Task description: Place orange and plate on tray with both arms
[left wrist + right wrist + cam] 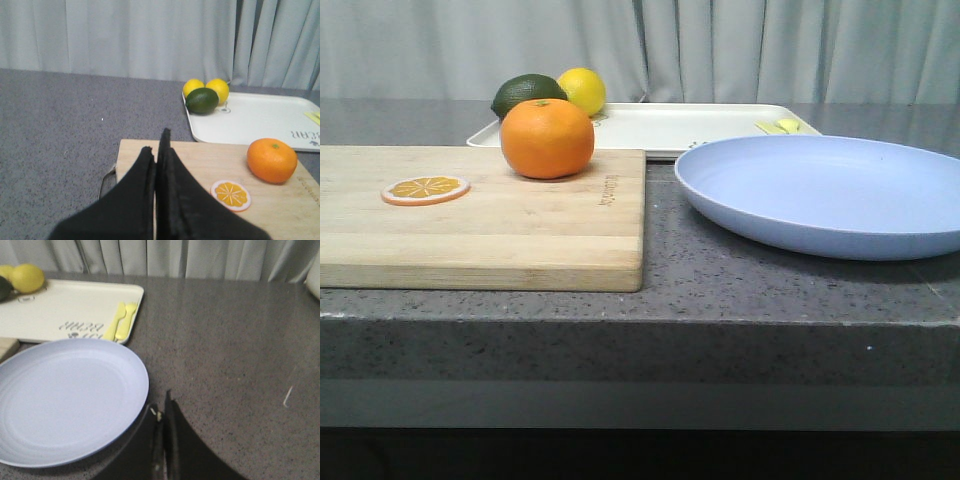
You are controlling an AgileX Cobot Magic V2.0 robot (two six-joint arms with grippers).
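front view: no arms seen; orange [547, 138] sits on far edge of wooden cutting board [480, 215], stem spot up, orange slice [425, 189] to its left. plate [825, 192] flat on table [720, 290], right of board, just in front of tray [670, 126]. tray long axis runs left-right; lemon [582, 90] and lime [527, 94] at its left end.
left wrist view: left pincer [159, 150] closed, empty, above board; second lemon visible.
right wrist view: right pincer [162, 412] closed, empty, just beside plate rim; yellow cutlery [121, 320] on tray.

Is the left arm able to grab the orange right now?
Probably yes. The orange sits in the open on the cutting board, nothing blocking it, but the left gripper looks shut and must open first.
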